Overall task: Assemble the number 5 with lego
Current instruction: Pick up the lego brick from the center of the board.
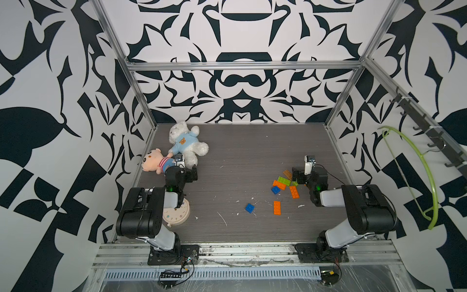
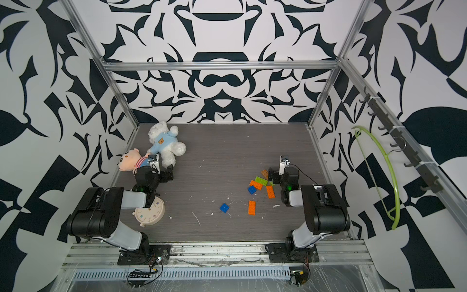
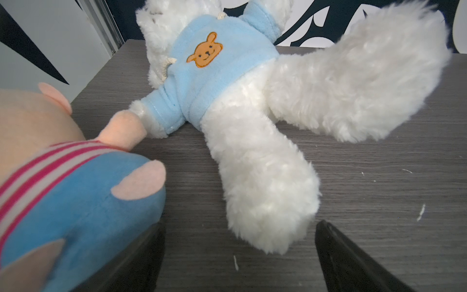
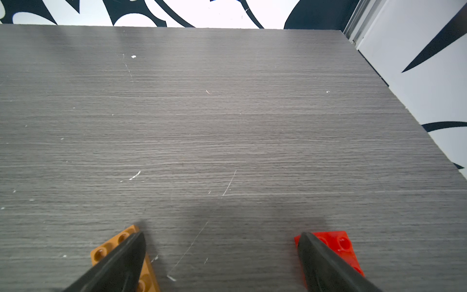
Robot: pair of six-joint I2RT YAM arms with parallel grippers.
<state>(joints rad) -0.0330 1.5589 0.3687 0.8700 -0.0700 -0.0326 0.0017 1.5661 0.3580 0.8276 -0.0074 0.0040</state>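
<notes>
Grey wood-grain table [image 1: 240, 156]: scuffed and flecked with white; everything below sits on it.
My right gripper [image 4: 222, 235]: jaws spread wide, with only bare table between them and nothing held. It sits low at the lego cluster on my right side.
Brown brick [image 4: 106, 250]: studs up, partly hidden behind one of my right fingers in the wrist view. I cannot tell if it touches.
Red brick [image 4: 341, 244]: flat on the table, partly hidden behind my other right finger.
Lime green brick [image 1: 285, 180]: just beside the brown brick, lying against the inner orange brick [image 1: 279, 184].
Cluster blue square [image 1: 275, 189]: just on the near side of the inner orange brick.
Tilted orange brick [image 1: 294, 191]: at an angle on the near edge of the cluster, close to my right wrist.
Lone orange brick [image 1: 277, 207]: lies apart from the cluster, nearer my base rail.
Lone blue square [image 1: 249, 208]: towards the table's middle, apart from the lone orange brick.
My left gripper [image 3: 238, 225]: jaws wide and gripping nothing. It is over on my left side, well apart from all the lego.
White plush bear [image 3: 252, 151]: wears a pale blue jumper. In the wrist view one furry leg ends between my left fingers.
Pink-faced doll [image 3: 63, 202]: striped top and blue trousers, partly hidden behind one left finger.
Cream clock [image 1: 175, 215]: face up, partly under my left forearm.
</notes>
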